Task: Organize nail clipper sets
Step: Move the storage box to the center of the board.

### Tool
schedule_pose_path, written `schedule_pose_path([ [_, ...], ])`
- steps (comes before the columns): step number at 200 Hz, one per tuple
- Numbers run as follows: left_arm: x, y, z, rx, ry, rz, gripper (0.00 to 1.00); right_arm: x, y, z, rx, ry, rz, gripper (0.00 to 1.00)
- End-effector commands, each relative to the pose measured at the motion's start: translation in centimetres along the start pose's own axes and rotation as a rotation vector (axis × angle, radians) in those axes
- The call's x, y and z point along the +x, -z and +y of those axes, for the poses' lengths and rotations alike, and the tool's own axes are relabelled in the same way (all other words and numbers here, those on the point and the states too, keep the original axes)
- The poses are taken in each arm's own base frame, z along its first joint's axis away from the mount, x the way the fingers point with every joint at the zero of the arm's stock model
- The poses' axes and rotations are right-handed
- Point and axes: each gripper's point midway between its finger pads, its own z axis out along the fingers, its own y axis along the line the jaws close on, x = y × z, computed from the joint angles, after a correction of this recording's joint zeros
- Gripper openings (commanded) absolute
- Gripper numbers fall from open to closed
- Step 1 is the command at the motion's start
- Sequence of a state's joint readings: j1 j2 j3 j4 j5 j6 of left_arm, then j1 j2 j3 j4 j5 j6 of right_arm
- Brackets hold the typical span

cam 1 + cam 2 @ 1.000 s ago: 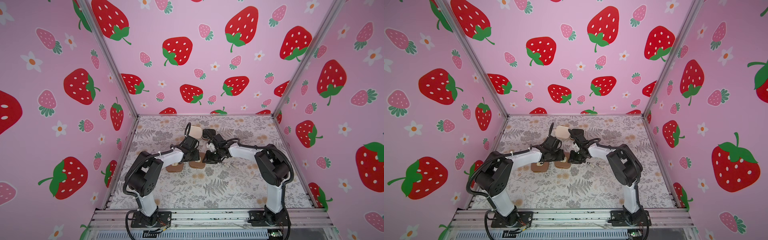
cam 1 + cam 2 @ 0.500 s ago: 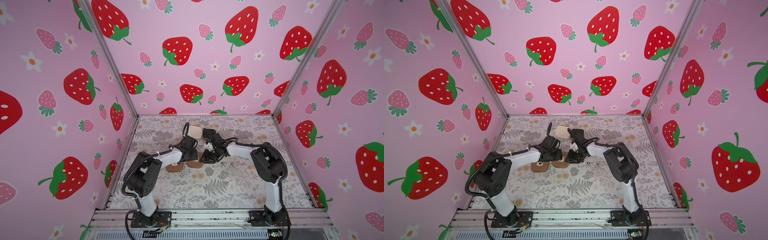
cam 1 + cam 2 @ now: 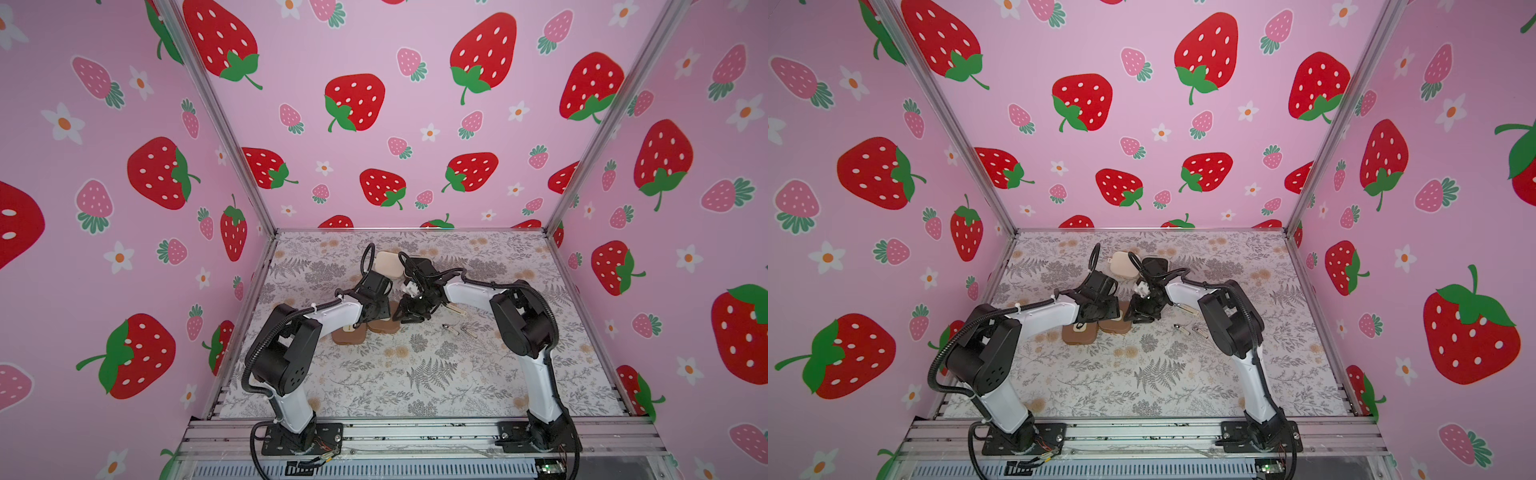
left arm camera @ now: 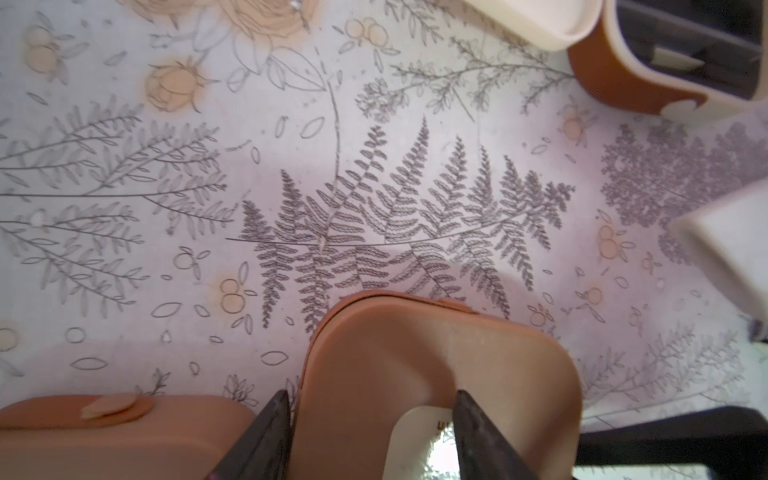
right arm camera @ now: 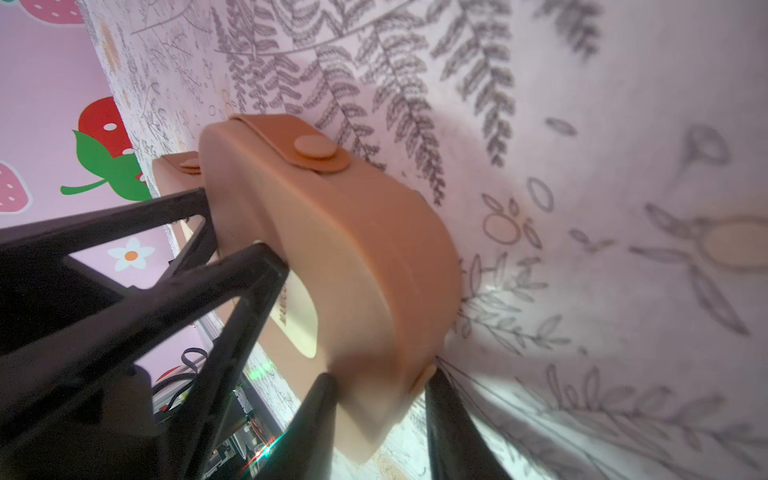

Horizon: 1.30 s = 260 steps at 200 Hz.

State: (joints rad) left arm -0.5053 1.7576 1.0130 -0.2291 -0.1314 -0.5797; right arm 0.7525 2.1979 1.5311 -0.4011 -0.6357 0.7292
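Two closed brown cases are seen side by side at the middle of the floral-covered bench [image 3: 415, 374], their sides touching or nearly so. A cream patch is shown on the lid of the left brown case [image 3: 349, 334]. The right brown case [image 3: 386, 326] is met by both arms.

The left claw [image 4: 370, 395] is held apart: one finger [image 4: 266, 432] is set in the gap between the two cases, while the other [image 4: 478, 432] is laid over the cream patch on the right brown case's lid. Nothing is clamped by it.

The right claw [image 5: 376, 378] is placed at a corner of the same case, on the edge away from the left brown case. One finger [image 5: 316, 415] is laid against the lid and the other [image 5: 449, 424] beside a small tab at the rim. Whether the edge is actually pinched cannot be told. A snap strap [image 5: 316, 153] is seen fastened over the case's side.

The cream case [image 3: 388, 264] is found farther back, opened, with a dark inside just beside its lid.

A silvery nail clipper [image 3: 455, 309] is left on the bench under the right arm, and two slim metal tools [image 3: 448, 327] are lying just in front of it, near each other, apart from all three cases.
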Motion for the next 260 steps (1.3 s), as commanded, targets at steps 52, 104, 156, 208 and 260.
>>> schedule_pose_path([
  [52,1.2,3.2,3.0,-0.132,-0.009,0.088,0.66,0.4,-4.7,-2.4,0.164,0.053,0.037,0.42],
  [104,-4.5,8.7,2.6,-0.089,0.039,-0.082,0.68,-5.1,4.0,0.1,0.188,0.184,-0.179,0.51],
  [156,-5.9,12.5,0.7,0.052,0.074,-0.156,0.69,-7.3,15.1,-0.1,0.331,0.316,-0.330,0.57],
  [208,-3.2,11.8,-1.1,0.203,0.114,-0.094,0.68,-12.3,19.6,-6.8,0.507,0.298,-0.303,0.56],
  [260,-1.9,11.5,-0.8,0.198,0.123,-0.064,0.67,-16.9,17.6,-10.0,0.478,0.263,-0.306,0.53],
])
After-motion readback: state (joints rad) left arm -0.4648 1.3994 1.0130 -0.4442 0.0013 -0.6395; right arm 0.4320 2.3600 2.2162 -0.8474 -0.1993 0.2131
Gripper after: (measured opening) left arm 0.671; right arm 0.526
